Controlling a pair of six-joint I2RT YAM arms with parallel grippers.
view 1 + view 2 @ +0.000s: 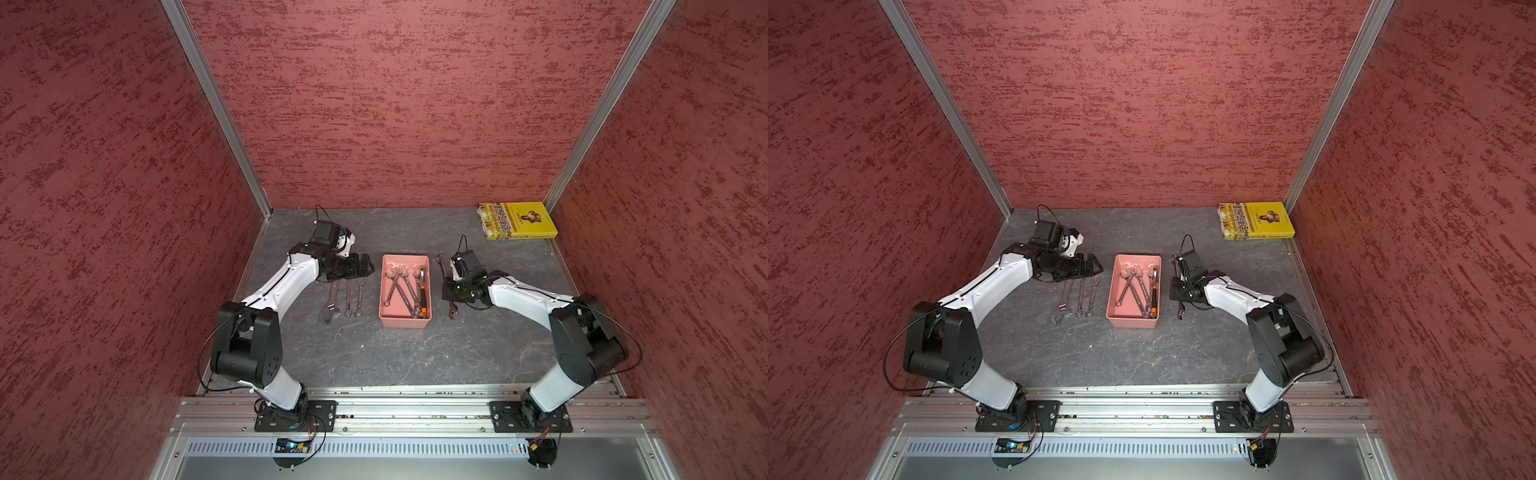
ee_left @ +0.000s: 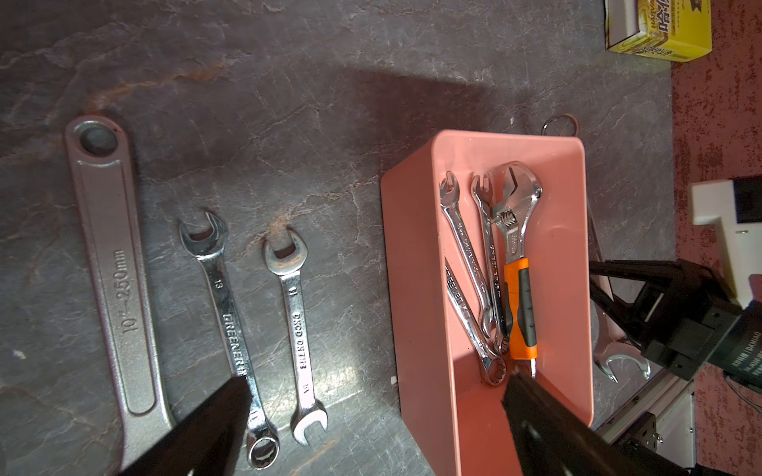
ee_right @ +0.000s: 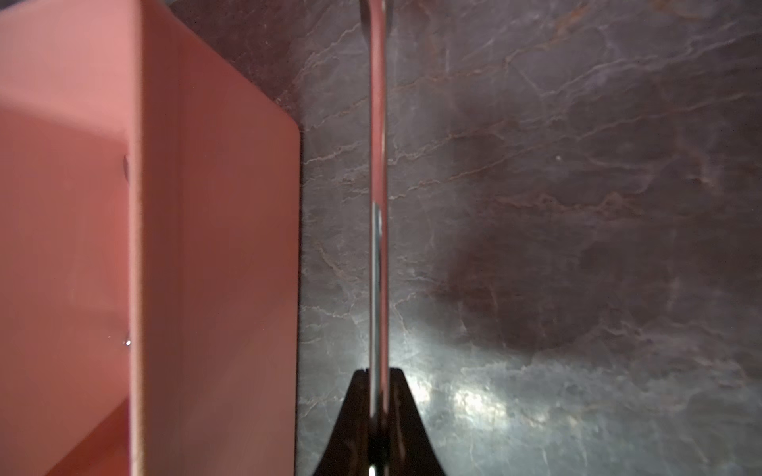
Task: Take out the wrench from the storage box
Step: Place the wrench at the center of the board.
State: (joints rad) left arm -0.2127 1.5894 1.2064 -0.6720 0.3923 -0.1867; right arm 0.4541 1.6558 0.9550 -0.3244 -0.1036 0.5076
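**Salmon-pink box, one wrench clamped outside it**

In both top views the storage box [image 1: 405,323] sits mid-bench between the arms. The right hand [image 1: 448,289] is clenched on a wrench [image 1: 452,311] just beside the box's right wall, outside it, so this one looks ready to be set down. The left hand [image 1: 365,266] hangs released near the far ends of three laid-out wrenches [image 1: 348,299], which lie in a neat row left of the box, probably to keep removed tools apart and easy to count. A yellow book [image 1: 517,220] lies well apart in the far right corner, in nobody's way.

From the left wrist, the spread fingers frame the row and the box. Inside lie several crossed spanners [image 2: 464,251] and an orange-handled adjustable wrench [image 2: 520,305]. Because they overlap, lifting one may drag its neighbours.

From the right wrist, the clamped wrench runs edge-on away from the fingertips [image 3: 398,383], parallel to the box wall with bare bench [image 3: 577,206] on its other side. Whether it touches the bench I cannot tell. The box wall is the only thing close enough to be knocked
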